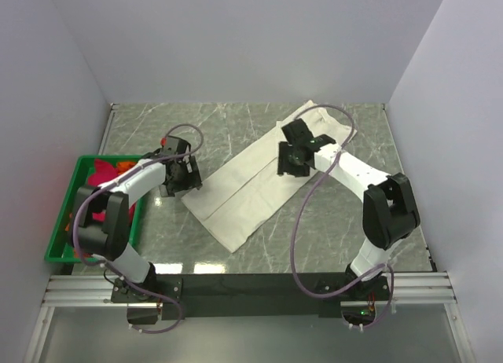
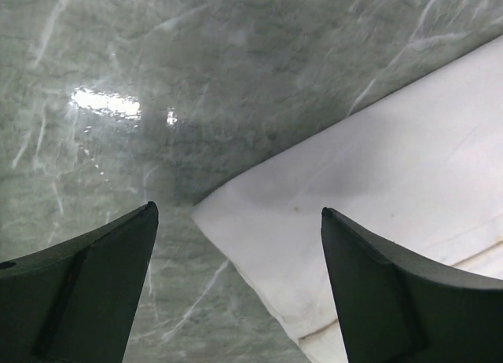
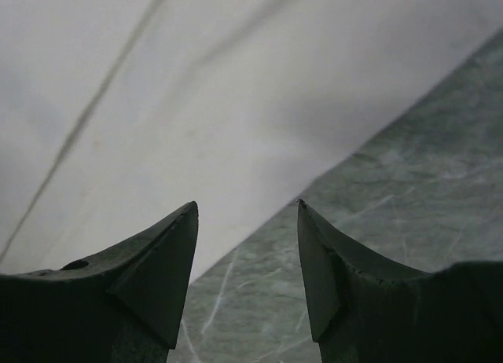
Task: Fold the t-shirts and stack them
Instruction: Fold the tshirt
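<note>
A cream t-shirt (image 1: 259, 182) lies folded into a long strip, set diagonally across the middle of the table. My left gripper (image 1: 185, 177) hovers open at the strip's left corner. In the left wrist view that corner of the t-shirt (image 2: 377, 166) reaches in between the wide-spread fingers of the left gripper (image 2: 240, 210), untouched. My right gripper (image 1: 291, 163) is over the strip's right long edge. In the right wrist view the edge of the t-shirt (image 3: 196, 88) runs between the parted fingers of the right gripper (image 3: 247, 206), which hold nothing. A crimson-pink t-shirt (image 1: 102, 174) and an orange one (image 1: 123, 166) lie bunched in the crate.
A green plastic crate (image 1: 59, 221) sits at the table's left edge, beside the left arm. The marble-patterned tabletop (image 1: 338, 237) is walled in white on the left, back and right. The arms' mounting rail runs along the near edge.
</note>
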Controlling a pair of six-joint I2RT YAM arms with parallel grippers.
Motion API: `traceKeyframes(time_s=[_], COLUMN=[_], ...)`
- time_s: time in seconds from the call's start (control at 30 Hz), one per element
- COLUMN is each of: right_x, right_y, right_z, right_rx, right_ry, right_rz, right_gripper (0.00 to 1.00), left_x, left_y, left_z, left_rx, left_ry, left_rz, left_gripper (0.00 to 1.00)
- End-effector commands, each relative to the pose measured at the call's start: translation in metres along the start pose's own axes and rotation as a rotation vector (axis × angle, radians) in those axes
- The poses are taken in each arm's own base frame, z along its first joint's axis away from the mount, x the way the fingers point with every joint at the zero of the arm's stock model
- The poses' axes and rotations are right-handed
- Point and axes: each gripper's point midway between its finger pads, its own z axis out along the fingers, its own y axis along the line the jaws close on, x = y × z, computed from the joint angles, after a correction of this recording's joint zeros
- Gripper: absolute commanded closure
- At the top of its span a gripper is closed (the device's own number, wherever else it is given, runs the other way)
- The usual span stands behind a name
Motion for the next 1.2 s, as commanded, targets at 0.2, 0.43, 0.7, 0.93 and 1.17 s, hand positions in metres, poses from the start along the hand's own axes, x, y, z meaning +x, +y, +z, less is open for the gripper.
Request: traceKeyframes(time_s=[0.2,0.43,0.7,0.93,1.17], right_x=[-0.060,-0.109,-0.121,-0.111,-0.105], right_y=[-0.052,-0.082,-0.095,-0.095,-0.104], right_z=[0.025,0.044,0.073,0.088,0.098], right_rx=[-0.058,-0.045,-0.104,-0.122,-0.080], right_ry=[-0.116,-0.182,-0.154,-0.125,-0.113], right_rz=[0.403,0.512,0.656,0.760,0.807], right_gripper=[0.40,0.45,0.52,0.52,0.52], left_x=[0.011,-0.004,0.008,0.040,0.054], left_y=[-0.006,-0.011,-0.094,-0.140,-0.157], left_z=[0.014,-0.016,-0.028,-0.001,0.014], left_rx=[-0.073,-0.156,0.065,0.138,0.146], left_ry=[0.042,-0.066,-0.116,-0.019,0.018], left_rz=[0.108,0.147,0.388,0.534,0.574], left_gripper=[0.13,0.18,0.19,0.20,0.20])
